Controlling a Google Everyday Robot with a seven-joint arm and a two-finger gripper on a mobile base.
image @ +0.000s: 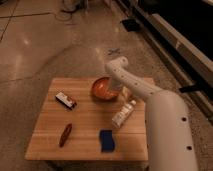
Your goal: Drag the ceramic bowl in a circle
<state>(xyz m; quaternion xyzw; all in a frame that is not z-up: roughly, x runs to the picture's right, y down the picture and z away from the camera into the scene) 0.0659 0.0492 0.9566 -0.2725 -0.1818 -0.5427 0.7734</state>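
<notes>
The ceramic bowl (101, 89), orange-red and glossy, sits toward the far edge of the wooden counter (85, 120), a little right of its middle. The robot's white arm (145, 92) reaches in from the right side, bends at a rounded joint above the bowl, and drops down so that the hand (114, 88) is at the bowl's right rim, partly over its inside. Whether the hand is spread or pinching the rim cannot be told from this view.

Just beside the bowl on its right, half hidden by the arm, is a small tan part of the robot's own gripper. Nearer the front, a white bottle (123, 114) lies on its side, tilted diagonally. A blue sponge (106, 141) lies close to the front edge. A dark reddish-brown elongated item (65, 135) rests at the front left, and a small black-and-white packet (65, 100) lies to the left of the bowl, well apart from it. The counter stands on a speckled floor (40, 45).
</notes>
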